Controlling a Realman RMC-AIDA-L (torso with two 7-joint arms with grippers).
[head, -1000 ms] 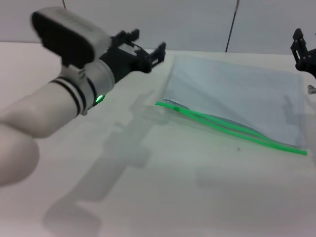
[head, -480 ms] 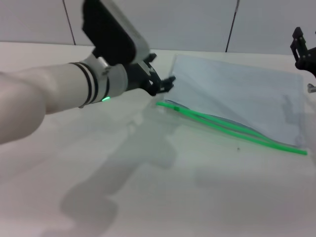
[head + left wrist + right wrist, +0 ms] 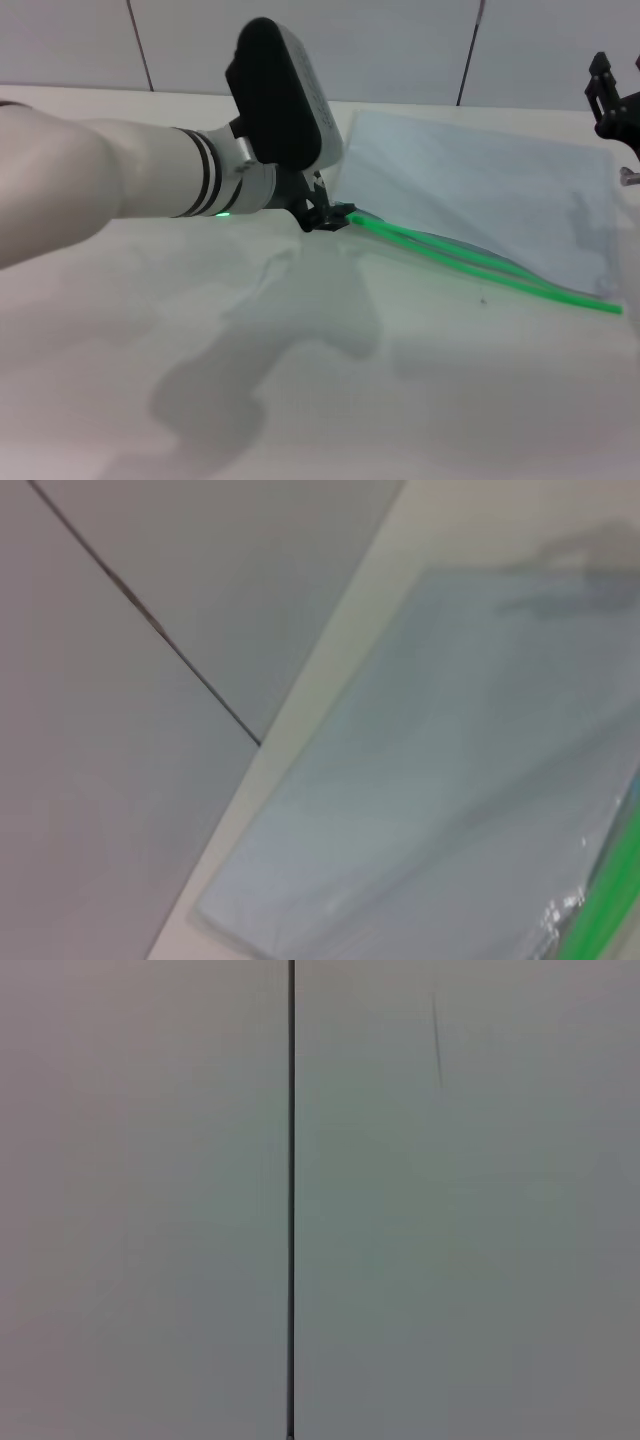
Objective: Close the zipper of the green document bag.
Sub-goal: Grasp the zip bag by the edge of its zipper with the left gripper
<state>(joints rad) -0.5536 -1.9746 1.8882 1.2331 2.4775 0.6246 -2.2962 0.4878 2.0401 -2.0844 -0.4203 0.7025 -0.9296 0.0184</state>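
Observation:
The green document bag (image 3: 480, 185) lies flat on the white table at centre right, a translucent pale blue-grey pouch. Along its near long edge runs the zipper (image 3: 480, 265), whose two bright green strands lie apart along the middle and meet at the right end. My left gripper (image 3: 332, 215) is in the air near the zipper's left end, where the strands start; the slider tab is just right of its fingertips. The left wrist view shows the bag (image 3: 430, 780) close up, with a bit of the green zipper (image 3: 612, 900). My right gripper (image 3: 612, 98) is parked at the far right edge, above the bag's far corner.
The white table (image 3: 420, 400) stretches in front of the bag. A grey panelled wall (image 3: 400, 45) runs behind the table. The right wrist view holds only that wall (image 3: 400, 1200).
My left arm has swung right and down, from above the table left of the bag towards the left end of the zipper. The right arm and the bag have not moved.

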